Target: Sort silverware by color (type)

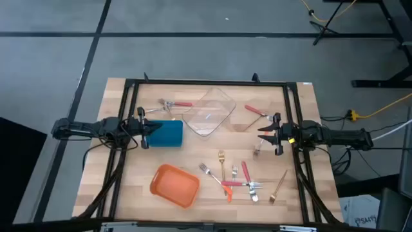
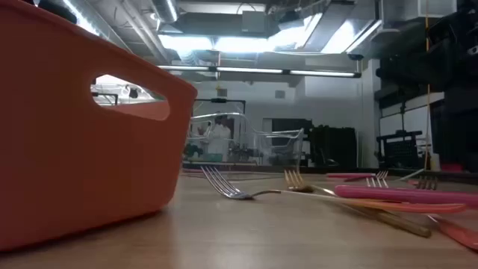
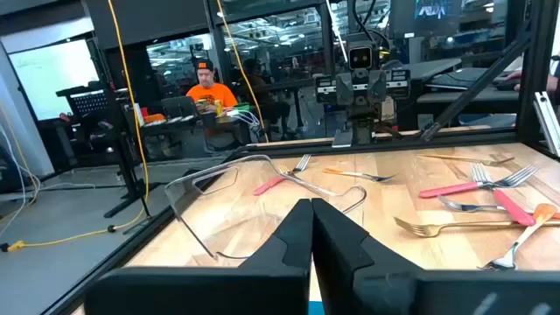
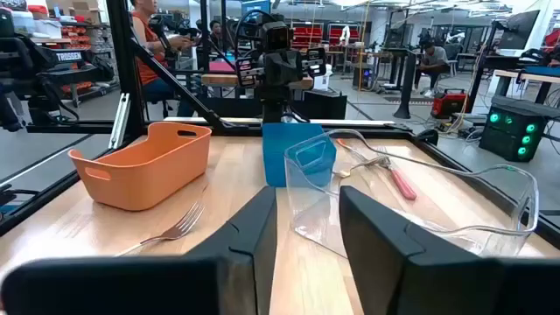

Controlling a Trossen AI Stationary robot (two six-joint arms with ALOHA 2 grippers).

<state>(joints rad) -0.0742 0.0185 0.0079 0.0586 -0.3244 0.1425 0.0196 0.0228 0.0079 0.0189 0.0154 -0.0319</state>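
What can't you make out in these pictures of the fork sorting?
- Inside of the blue container: high view, left pincer overlaps its edge; too small to tell if forks lie in it.
- Low view: the orange container blocks the table's left side.
- Fork count in the pile: high view, they overlap and are too small.
- Right pincer: open, holding nothing visible.

even overhead light fills the high view, leaving only soft, short shadows on the pale wooden slatted table top [image 1: 212,161]. in the low view the long ceiling strip lights [image 2: 246,41] blow out to white glare, and the near orange plastic tub with a slot handle [image 2: 82,142] looms large and soft, out of focus. the clear plastic square container [image 4: 411,197] catches bright highlights along its rim in the right wrist view. both wrist views bend straight lines slightly toward their edges.
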